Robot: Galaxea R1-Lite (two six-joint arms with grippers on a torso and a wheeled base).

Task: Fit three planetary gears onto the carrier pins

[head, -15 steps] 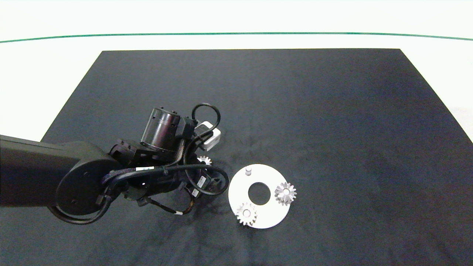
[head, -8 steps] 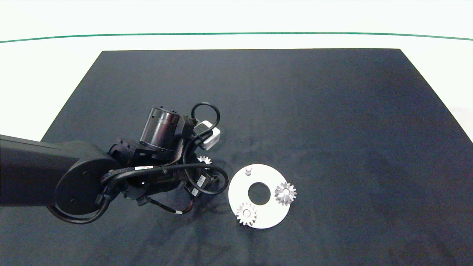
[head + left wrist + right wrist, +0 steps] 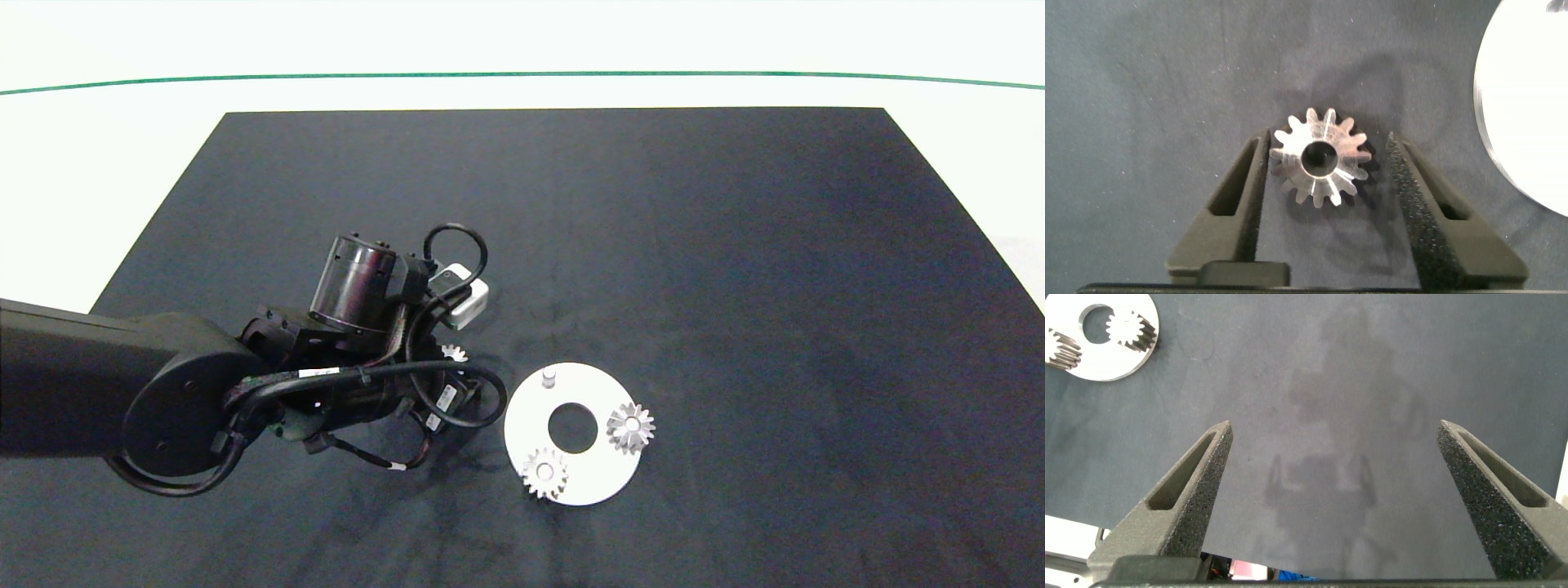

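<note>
A silvery planetary gear (image 3: pixel 1321 158) lies flat on the dark mat between the fingers of my left gripper (image 3: pixel 1329 143), which is open. One finger (image 3: pixel 1253 175) touches its teeth and the other stands a little apart. From above, only part of this gear (image 3: pixel 453 353) shows beside the left wrist. The white carrier disc (image 3: pixel 600 482) lies just to its right. Two planetary gears (image 3: pixel 630 426) (image 3: pixel 544 472) sit on carrier pins, and the third pin (image 3: pixel 549 376) stands bare. My right gripper (image 3: pixel 1335 429) hangs open over bare mat, far from the disc (image 3: pixel 1094 363).
The black mat (image 3: pixel 735 245) covers the white table (image 3: pixel 98 147), with a green line (image 3: pixel 522 74) at the far side. The left arm and its cables (image 3: pixel 457 408) crowd the space just left of the disc. The disc's edge (image 3: pixel 1527 98) lies close to the left gripper.
The left wrist has crept slightly toward the disc and hides a little more of the loose gear. The disc and its two gears have not moved.
</note>
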